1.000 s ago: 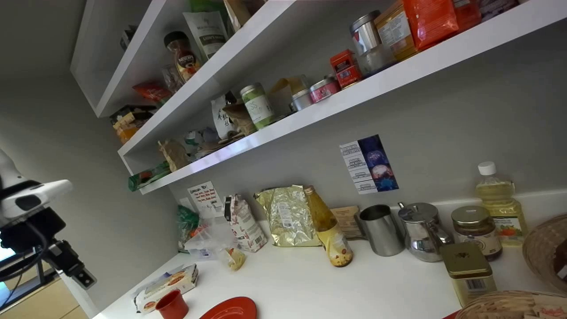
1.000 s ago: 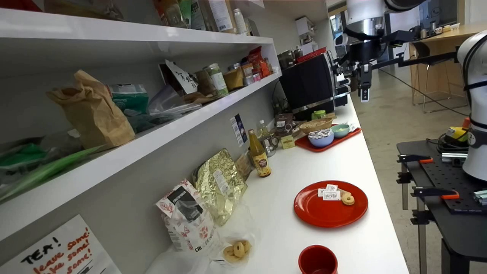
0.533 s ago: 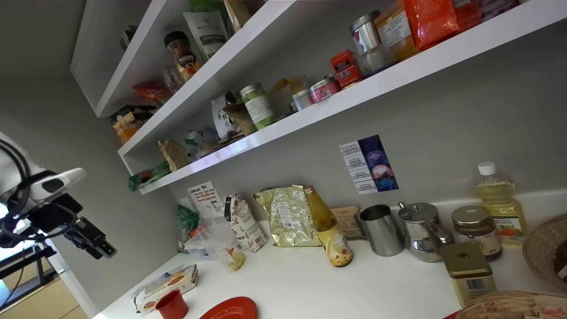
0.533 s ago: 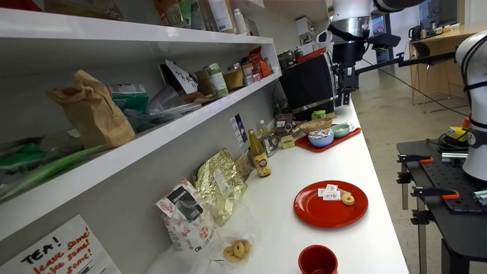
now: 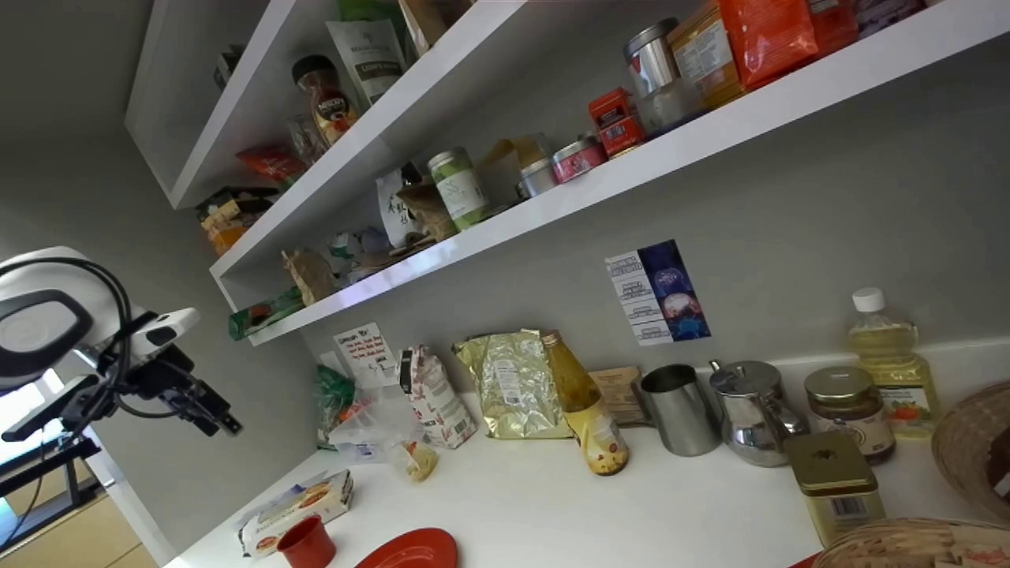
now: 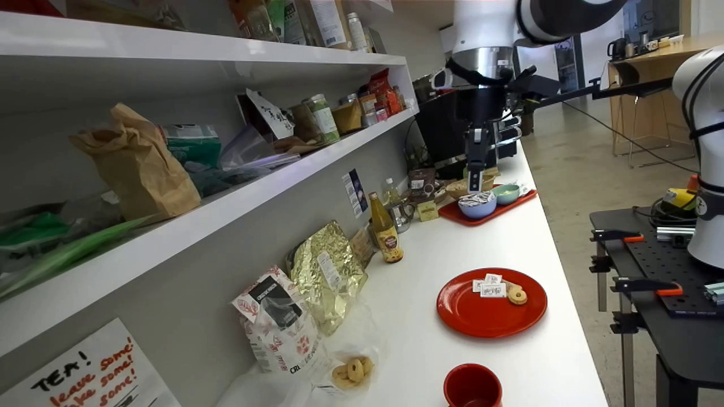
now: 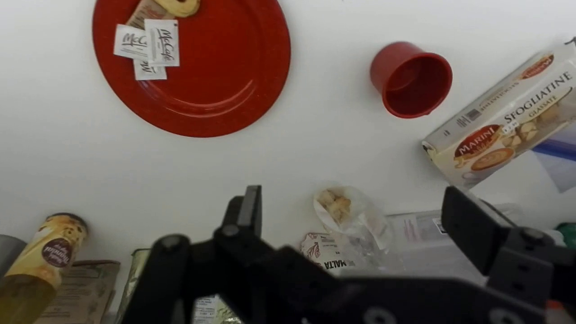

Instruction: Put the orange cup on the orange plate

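Note:
The orange cup [image 5: 306, 543] stands upright on the white counter, apart from the plate; it also shows in an exterior view [image 6: 473, 387] and in the wrist view [image 7: 405, 78], its mouth visible and seemingly empty. The orange plate [image 6: 492, 319] lies flat on the counter, with white packets and a ring biscuit on it; it also shows in the wrist view [image 7: 225, 67] and partly in an exterior view [image 5: 418, 551]. My gripper [image 7: 353, 198] is open and empty, high above the counter; it also shows in both exterior views [image 5: 231, 427] [image 6: 474, 182].
A biscuit carton [image 7: 499, 121] lies beside the cup. A biscuit bag [image 6: 353, 373], flour bag [image 6: 283, 328], gold foil bag [image 6: 328, 277] and glass bottle [image 6: 386, 229] line the wall. A red tray [image 6: 472, 220] with bowls stands farther along. A shelf [image 5: 552, 197] overhangs the counter.
My arm has moved right and up in an exterior view, and left, lower and larger in an exterior view. The cup and the plate have not moved.

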You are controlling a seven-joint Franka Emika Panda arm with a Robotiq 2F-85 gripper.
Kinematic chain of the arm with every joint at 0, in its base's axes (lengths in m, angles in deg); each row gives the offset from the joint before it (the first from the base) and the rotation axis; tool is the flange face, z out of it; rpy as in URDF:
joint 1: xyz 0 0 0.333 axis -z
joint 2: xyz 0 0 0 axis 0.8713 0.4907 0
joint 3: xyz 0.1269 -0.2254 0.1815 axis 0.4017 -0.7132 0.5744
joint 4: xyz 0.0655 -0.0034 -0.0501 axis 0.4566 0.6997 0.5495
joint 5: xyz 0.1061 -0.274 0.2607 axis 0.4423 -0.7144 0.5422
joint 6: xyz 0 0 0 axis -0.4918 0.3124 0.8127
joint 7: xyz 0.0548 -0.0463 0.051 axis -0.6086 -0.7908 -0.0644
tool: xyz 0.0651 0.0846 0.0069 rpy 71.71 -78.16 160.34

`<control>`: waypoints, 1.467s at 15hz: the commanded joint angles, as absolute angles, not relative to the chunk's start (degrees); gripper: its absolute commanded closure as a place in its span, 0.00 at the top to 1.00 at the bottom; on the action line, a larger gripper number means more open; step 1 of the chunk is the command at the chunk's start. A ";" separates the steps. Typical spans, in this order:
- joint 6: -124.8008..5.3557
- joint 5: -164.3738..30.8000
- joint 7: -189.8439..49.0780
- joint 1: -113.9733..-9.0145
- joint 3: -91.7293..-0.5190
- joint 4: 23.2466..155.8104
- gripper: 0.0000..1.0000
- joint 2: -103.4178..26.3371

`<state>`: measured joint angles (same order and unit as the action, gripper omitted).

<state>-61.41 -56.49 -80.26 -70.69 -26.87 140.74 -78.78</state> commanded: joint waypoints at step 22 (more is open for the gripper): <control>-59.49 -76.05 -106.73 -83.32 -30.25 108.16 1.00 -29.10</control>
<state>-61.87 -77.82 -107.98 -81.49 -28.60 112.11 -32.74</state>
